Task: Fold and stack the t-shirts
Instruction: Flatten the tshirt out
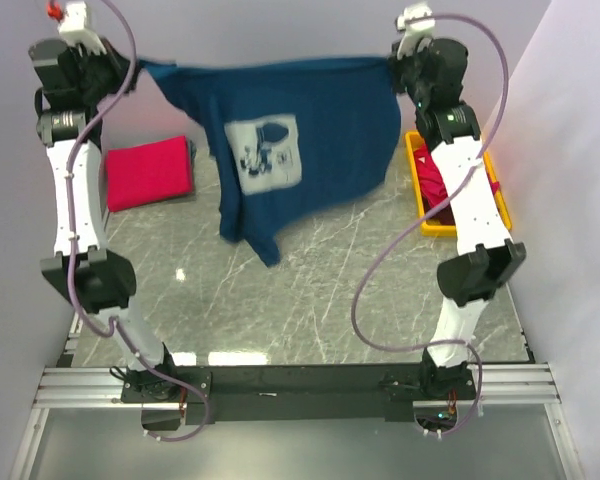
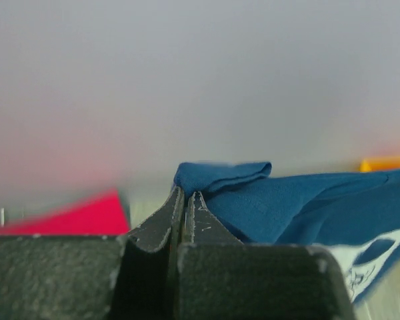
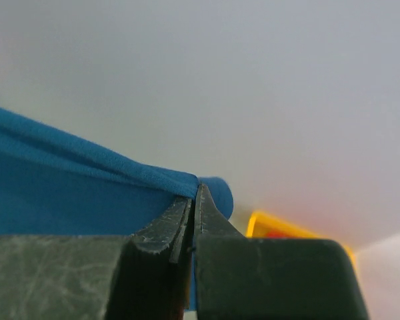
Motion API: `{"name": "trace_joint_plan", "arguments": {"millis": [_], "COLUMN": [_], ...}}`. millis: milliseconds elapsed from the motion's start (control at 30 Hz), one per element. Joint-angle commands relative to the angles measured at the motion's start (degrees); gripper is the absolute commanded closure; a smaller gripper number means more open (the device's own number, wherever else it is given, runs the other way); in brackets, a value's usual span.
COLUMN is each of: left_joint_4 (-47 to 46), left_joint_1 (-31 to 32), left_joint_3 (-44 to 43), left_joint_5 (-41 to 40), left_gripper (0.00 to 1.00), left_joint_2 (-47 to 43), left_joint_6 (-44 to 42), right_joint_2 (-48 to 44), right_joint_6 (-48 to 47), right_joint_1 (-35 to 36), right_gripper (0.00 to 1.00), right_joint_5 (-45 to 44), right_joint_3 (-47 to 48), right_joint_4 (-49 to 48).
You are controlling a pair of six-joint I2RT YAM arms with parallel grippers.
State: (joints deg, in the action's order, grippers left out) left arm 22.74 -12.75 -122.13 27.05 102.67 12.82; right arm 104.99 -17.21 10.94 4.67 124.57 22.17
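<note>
Two clamps on: my left gripper (image 2: 185, 195) and right gripper (image 3: 195, 191) pinch the navy shirt (image 1: 290, 125), spread aloft. Next I'd lay it flat for folding.

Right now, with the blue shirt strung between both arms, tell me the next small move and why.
Probably lower both arms together, drawing toward the bases, to lay the navy t-shirt flat on the table. The left gripper and right gripper are both shut on its upper corners, and it hangs spread with its print showing, hem drooping unevenly.
</note>
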Motion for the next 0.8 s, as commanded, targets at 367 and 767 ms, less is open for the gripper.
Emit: {"name": "trace_joint_plan", "arguments": {"millis": [367, 767], "left_joint_4": [-47.4, -35.2], "left_joint_1": [-2.5, -3.7], "left_joint_3": [8.8, 62.9], "left_joint_5": [-9.2, 7.1], "left_gripper": [0.99, 1.00], "left_joint_2": [-5.4, -30.0], "left_joint_6": [7.2, -23.7], "right_joint_2": [-0.3, -18.0], "right_joint_6": [-0.3, -18.4], "right_joint_1": [-2.6, -2.8], "right_gripper": [1.00, 1.00], "right_joint_5": [-10.3, 5.7], "right_joint_3": [0.9, -46.9], "right_joint_4": [-35.3, -28.7]}}
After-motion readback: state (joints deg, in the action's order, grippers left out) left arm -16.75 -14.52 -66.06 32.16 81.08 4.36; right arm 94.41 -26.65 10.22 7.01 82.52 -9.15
